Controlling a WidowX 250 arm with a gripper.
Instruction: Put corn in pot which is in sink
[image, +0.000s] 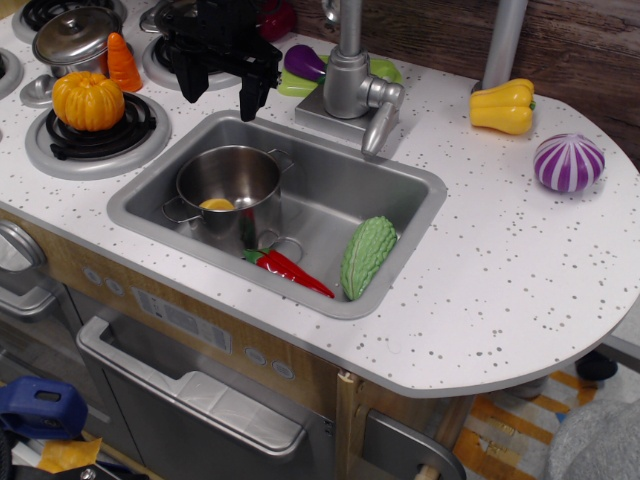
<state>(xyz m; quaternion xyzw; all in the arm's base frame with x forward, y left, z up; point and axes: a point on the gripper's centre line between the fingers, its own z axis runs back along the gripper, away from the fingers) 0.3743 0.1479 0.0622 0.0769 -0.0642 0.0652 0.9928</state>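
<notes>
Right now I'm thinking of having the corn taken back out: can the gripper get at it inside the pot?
Probably yes. The gripper hangs open above the sink's back-left rim, the pot is lidless, and the corn lies uncovered inside, though low against the wall.

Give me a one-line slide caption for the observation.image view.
Corn lies inside the pot in the sink; open gripper hovers above the back rim.

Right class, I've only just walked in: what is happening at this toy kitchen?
A single robot arm is working over the toy sink. Its black claw hangs open and empty above the sink's back left corner. The yellow corn lies inside the lidless steel pot, which stands in the sink beside a red chili and a green gourd.
</notes>
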